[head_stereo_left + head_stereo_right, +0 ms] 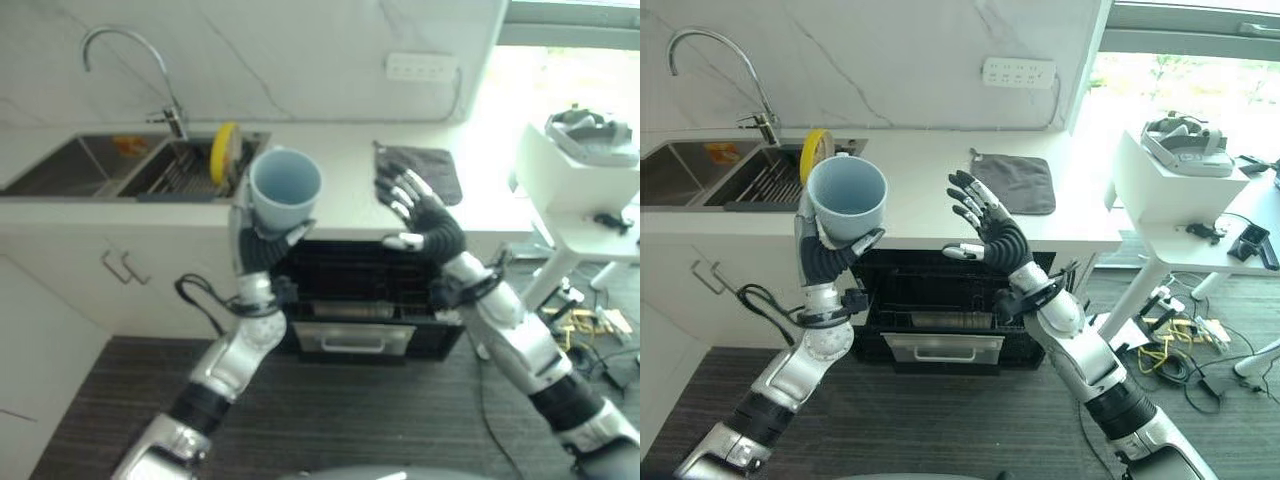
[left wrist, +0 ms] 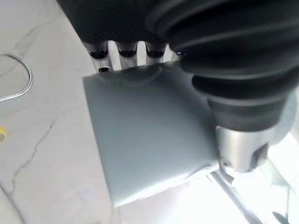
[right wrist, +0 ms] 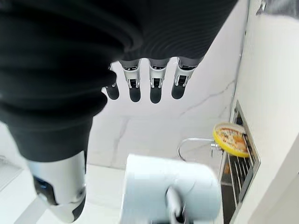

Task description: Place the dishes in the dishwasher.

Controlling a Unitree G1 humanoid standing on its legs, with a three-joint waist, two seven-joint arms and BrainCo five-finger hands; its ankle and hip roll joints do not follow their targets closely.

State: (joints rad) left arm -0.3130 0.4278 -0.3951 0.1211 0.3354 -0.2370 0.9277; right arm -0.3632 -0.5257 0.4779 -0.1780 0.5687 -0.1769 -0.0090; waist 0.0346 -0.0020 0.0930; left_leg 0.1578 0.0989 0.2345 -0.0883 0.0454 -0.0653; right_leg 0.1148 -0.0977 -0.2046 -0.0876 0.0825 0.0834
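My left hand (image 1: 262, 243) is raised in front of the counter, shut on a pale blue mug (image 1: 285, 188) whose mouth faces up toward the camera; the same mug (image 2: 145, 135) shows against the fingers in the left wrist view and also as the mug (image 3: 170, 189) in the right wrist view. To its right my right hand (image 1: 420, 213) is held up open, fingers spread, holding nothing. Below both hands the black dishwasher rack (image 1: 365, 290) is pulled out from under the counter. A yellow plate (image 1: 224, 152) stands upright in the sink's drying rack.
A steel sink (image 1: 90, 168) with a curved tap (image 1: 125, 60) lies at the left of the white counter (image 1: 330, 190). A dark cloth (image 1: 425, 170) rests on the counter at right. A white side table (image 1: 1200, 190) with a headset stands further right.
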